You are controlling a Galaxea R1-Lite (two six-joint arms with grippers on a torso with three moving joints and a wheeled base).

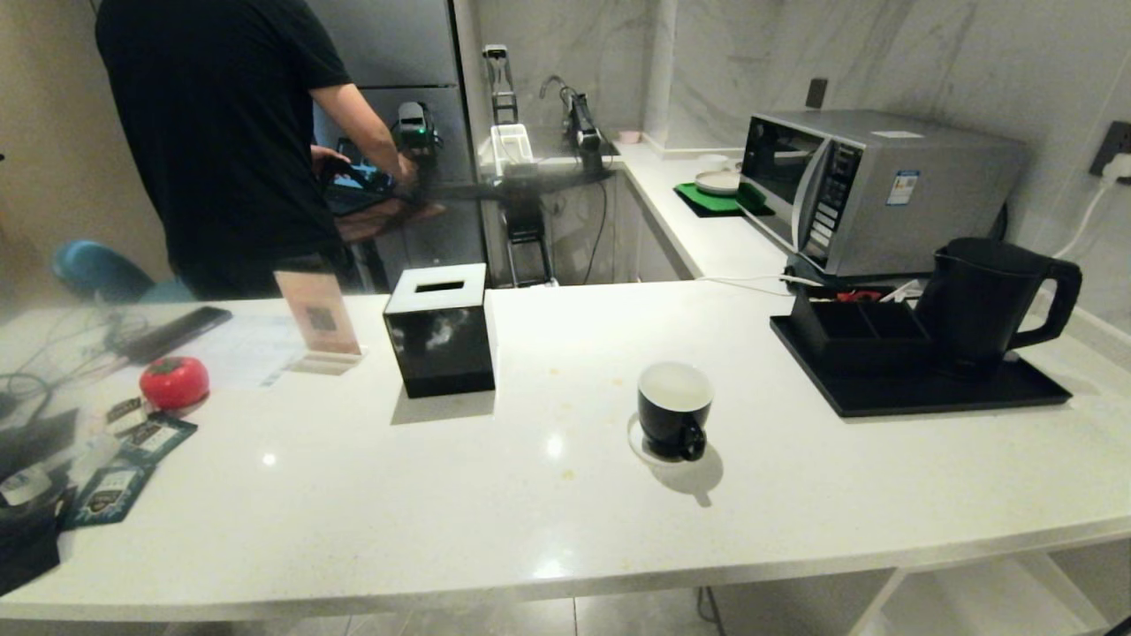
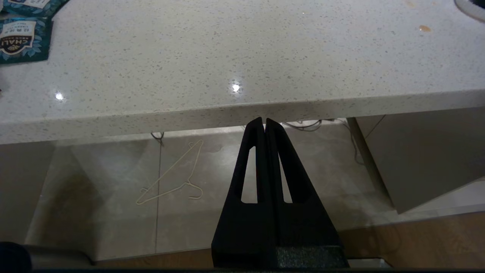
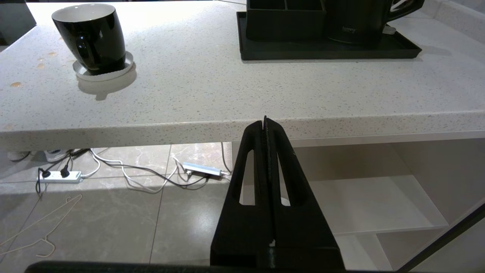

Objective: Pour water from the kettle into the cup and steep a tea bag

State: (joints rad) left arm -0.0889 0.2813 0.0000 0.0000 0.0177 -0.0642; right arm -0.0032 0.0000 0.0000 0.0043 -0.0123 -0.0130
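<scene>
Both claws hang in front of the white counter's edge, higher than its top, and I see neither in my head view. My left claw point(image 2: 264, 120) has its fingers pressed together on nothing, tips just short of the counter edge; beyond it lies bare stone, with blue printed packets point(image 2: 21, 40) off to one far corner. My right claw point(image 3: 265, 121) is likewise pressed together and empty, higher than the counter top.

Ahead of the right claw and up on the counter, the cup point(image 3: 91, 36) stands on its saucer point(image 3: 104, 72), off to the side nearer my left arm. Straight beyond, the kettle point(image 1: 990, 300) sits on a black tray point(image 1: 919, 389), handle turned away from the cup. The printed packets are the tea bags.

Nothing is gripped, so I judge the task at its opening step, the reach for the kettle. That calls for moving the right claw forward over the counter, spreading its fingers and closing on the loop handle. A person point(image 1: 221, 132) stands well behind the counter.
</scene>
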